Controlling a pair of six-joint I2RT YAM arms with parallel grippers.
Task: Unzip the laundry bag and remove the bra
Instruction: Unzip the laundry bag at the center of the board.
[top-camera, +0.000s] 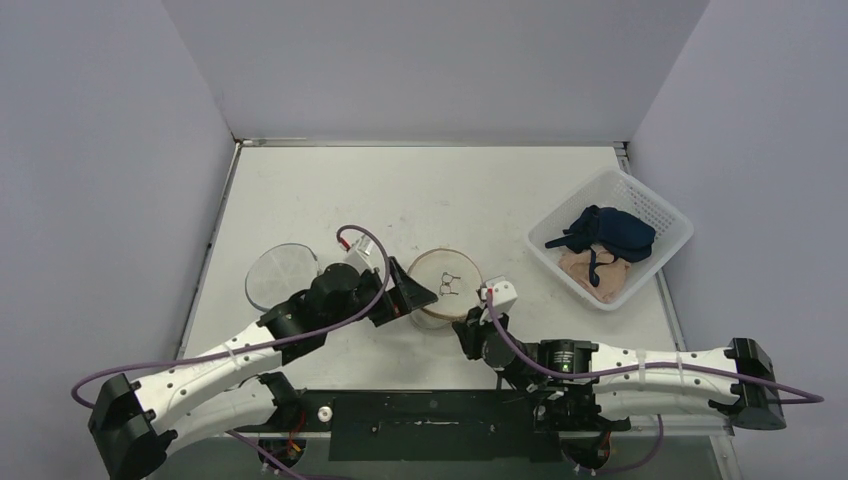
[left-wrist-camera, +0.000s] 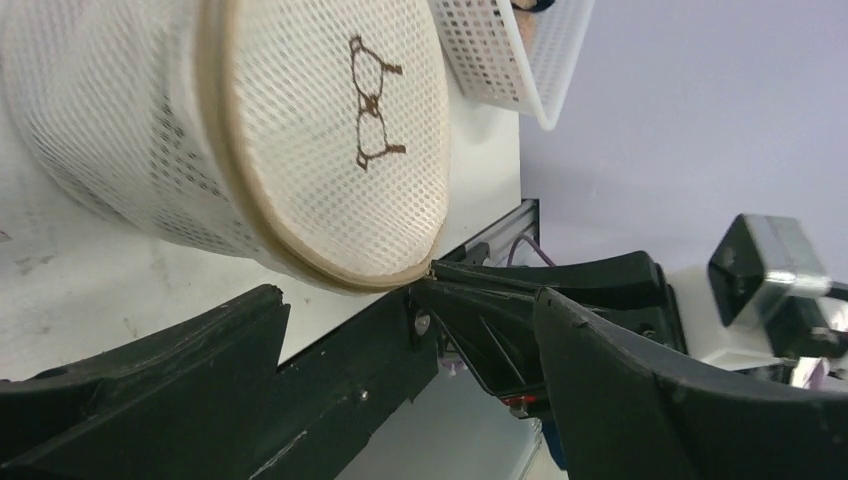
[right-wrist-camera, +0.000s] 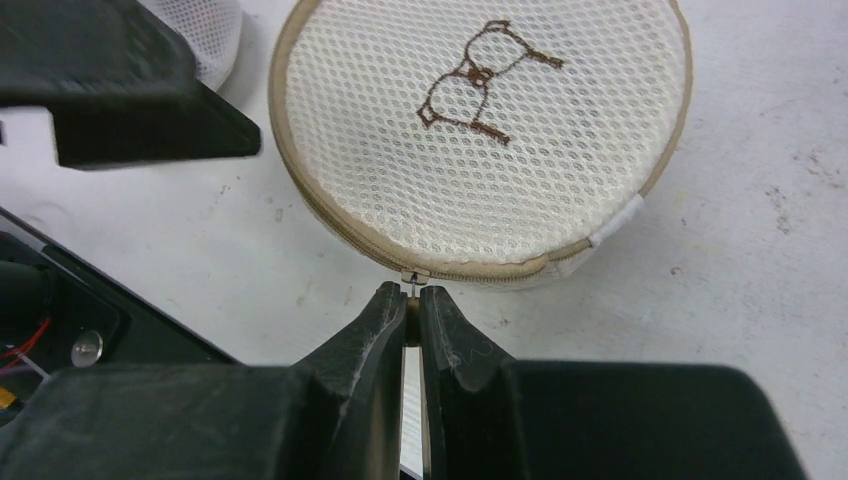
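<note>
Overhead; wrist close-ups on laundry bag (right-wrist-camera: 480, 140)

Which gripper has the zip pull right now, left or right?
The right gripper: its jaws are pinched shut on the zip pull at the laundry bag's near rim. The left gripper stands wide open beside the bag, holding nothing.

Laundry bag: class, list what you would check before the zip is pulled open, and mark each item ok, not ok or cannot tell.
1. Right end effector shut on the zipper pull: ok.
2. Left end effector bracing the laundry bag: not ok, it is open beside the bag.
3. Bag lying flat on the table: ok.
4. Bra inside the bag: cannot tell, the mesh hides it.
5. Basket clear of the bag: ok, it stands apart.
</note>
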